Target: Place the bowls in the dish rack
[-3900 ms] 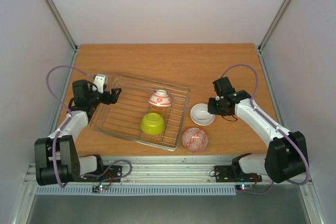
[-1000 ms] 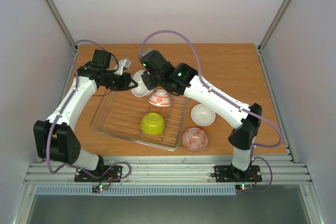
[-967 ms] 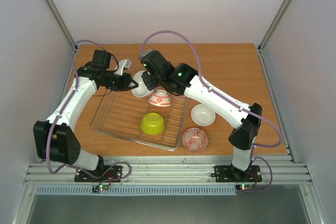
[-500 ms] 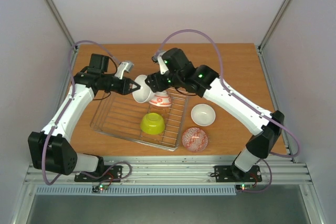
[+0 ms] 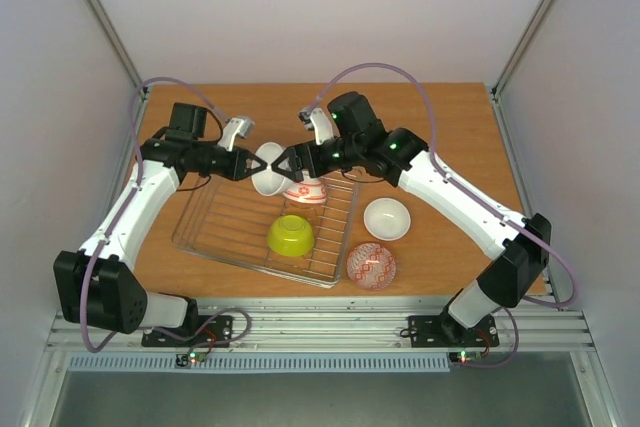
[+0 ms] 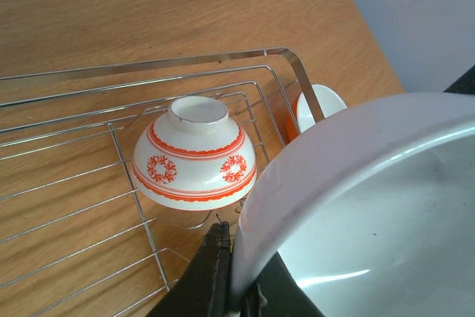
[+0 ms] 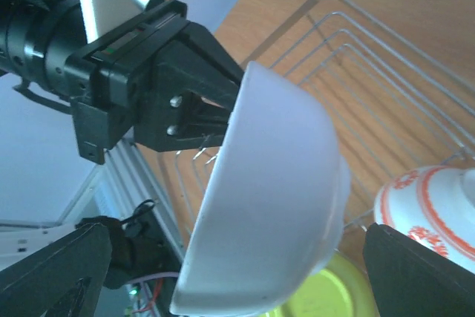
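Observation:
My left gripper point(image 5: 247, 166) is shut on the rim of a plain white bowl point(image 5: 268, 169), tilted on its side above the far edge of the dish rack point(image 5: 215, 232). In the left wrist view the fingers point(image 6: 214, 272) pinch the bowl's wall point(image 6: 371, 206). My right gripper point(image 5: 287, 161) stands open just right of that bowl; its wide-apart fingers point(image 7: 67, 272) flank the white bowl point(image 7: 274, 198) without touching. In the rack a white bowl with red pattern point(image 5: 305, 188) lies upside down, and a lime green bowl point(image 5: 290, 235) sits nearer me.
On the table right of the rack stand an orange bowl with a white inside point(image 5: 386, 218) and a red-patterned bowl point(image 5: 371, 265). The rack's wire rim point(image 6: 223, 56) runs just under the held bowl. Both arms meet over the rack's far side.
The right gripper has opened, let go of the white bowl and drawn back a little to the right. The left gripper has shut on the bowl, which has tilted.

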Robot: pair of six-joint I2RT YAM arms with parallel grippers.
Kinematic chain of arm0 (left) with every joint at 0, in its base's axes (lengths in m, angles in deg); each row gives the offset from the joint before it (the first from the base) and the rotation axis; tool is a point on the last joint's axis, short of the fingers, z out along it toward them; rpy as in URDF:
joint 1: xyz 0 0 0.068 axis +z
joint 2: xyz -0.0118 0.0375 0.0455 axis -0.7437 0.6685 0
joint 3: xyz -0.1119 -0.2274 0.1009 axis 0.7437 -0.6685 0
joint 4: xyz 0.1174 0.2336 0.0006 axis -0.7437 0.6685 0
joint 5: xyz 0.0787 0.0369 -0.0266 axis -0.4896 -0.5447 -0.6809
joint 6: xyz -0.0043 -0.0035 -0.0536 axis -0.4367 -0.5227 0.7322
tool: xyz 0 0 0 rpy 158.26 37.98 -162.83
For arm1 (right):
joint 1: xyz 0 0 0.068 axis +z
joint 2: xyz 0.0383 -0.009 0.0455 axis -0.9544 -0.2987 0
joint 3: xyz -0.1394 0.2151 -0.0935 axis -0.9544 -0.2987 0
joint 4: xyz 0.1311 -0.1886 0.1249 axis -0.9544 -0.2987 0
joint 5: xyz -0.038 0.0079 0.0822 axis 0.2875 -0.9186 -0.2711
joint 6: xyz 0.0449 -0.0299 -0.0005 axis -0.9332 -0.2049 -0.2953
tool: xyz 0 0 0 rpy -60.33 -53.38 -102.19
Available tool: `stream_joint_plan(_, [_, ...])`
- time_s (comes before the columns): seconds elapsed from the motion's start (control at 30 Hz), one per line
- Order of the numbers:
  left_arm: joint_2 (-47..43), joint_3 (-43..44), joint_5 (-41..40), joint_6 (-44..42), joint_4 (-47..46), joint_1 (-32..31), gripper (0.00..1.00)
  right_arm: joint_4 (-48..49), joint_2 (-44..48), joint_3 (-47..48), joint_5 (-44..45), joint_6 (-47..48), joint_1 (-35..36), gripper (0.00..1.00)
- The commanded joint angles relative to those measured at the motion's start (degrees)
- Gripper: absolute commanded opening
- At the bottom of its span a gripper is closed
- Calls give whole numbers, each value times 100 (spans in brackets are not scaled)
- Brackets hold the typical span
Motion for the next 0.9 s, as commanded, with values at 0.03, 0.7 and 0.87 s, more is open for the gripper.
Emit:
stream_joint_plan(0.03, [-252,-31,99,-104,-322,-2,0,395,-105,-17,-677,-297,-48,95])
stream_joint_plan(0.7, [-386,-69,447,-32,-434,1,0,1115,-93,-692,-1169,-436,-38,72])
stream_joint_plan(0.87, [-373,-104,515,-50,-439,-4,0,1290,-54,-722,-1179,-436,-40,29])
